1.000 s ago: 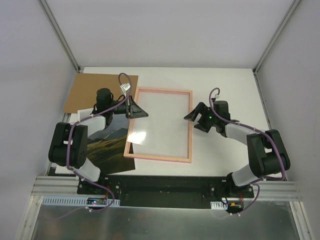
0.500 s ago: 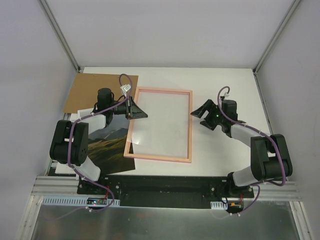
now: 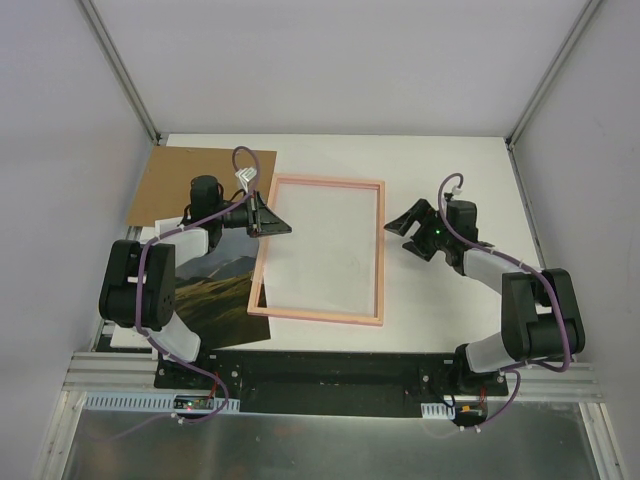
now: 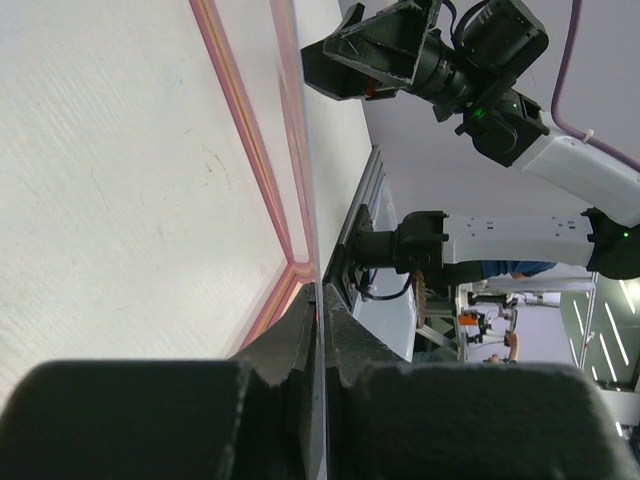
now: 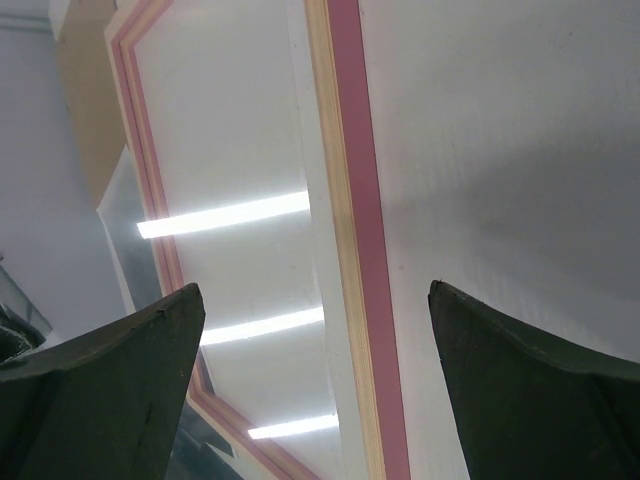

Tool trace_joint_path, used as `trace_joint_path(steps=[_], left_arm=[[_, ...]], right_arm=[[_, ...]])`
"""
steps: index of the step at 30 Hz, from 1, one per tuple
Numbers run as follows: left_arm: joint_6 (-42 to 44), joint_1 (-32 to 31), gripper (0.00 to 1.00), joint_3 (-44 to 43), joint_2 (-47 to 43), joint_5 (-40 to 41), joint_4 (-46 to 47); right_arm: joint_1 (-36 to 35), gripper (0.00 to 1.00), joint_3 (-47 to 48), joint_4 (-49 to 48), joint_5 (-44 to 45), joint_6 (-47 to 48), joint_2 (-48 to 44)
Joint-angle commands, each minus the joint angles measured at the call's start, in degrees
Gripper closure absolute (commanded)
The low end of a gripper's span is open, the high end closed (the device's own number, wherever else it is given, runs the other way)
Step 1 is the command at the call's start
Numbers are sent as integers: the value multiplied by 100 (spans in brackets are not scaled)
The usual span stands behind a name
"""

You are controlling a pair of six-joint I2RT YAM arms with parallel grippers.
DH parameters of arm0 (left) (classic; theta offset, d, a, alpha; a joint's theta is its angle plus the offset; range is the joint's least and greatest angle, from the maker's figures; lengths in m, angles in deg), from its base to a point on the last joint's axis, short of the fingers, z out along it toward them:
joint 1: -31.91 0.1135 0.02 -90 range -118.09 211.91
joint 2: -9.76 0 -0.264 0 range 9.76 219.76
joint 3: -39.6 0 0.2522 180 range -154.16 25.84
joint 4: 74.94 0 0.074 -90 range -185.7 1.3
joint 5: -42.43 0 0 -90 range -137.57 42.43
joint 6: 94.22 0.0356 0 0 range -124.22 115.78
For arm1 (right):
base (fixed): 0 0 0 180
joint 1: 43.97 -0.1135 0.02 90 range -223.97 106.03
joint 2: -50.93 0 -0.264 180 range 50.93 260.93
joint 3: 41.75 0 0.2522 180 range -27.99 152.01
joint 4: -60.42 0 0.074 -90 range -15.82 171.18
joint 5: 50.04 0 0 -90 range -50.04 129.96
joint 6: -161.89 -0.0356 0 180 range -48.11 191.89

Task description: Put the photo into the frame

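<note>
The salmon-pink frame (image 3: 380, 250) lies flat in the middle of the table. My left gripper (image 3: 272, 222) is at its left border, shut on the left edge of a thin clear pane (image 3: 318, 250) that shows edge-on between the jaws in the left wrist view (image 4: 322, 400). The pane's near left corner sticks out past the frame. The photo (image 3: 215, 290) lies face up left of the frame, partly under my left arm. My right gripper (image 3: 402, 222) is open and empty just right of the frame; its right border (image 5: 365, 250) runs between the fingers (image 5: 110, 390).
A brown cardboard board (image 3: 170, 185) lies at the back left, partly under the left arm. A white sheet (image 3: 125, 338) peeks out under the photo at the near left. The enclosure's walls stand on both sides.
My right gripper has drawn back to the right, off the frame's right border. The bright glare on the pane has gone and my left gripper has shifted slightly, still shut on the pane.
</note>
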Motion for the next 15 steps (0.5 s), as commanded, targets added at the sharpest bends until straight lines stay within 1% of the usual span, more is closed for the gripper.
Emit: trace_joint_path(steps=[1, 15], left_arm=[[202, 36, 100, -132, -102, -146, 155], [140, 36, 100, 0, -110, -190, 278]], right_arm=[[78, 4, -37, -223, -98, -29, -159], [114, 4, -37, -223, -115, -29, -141]])
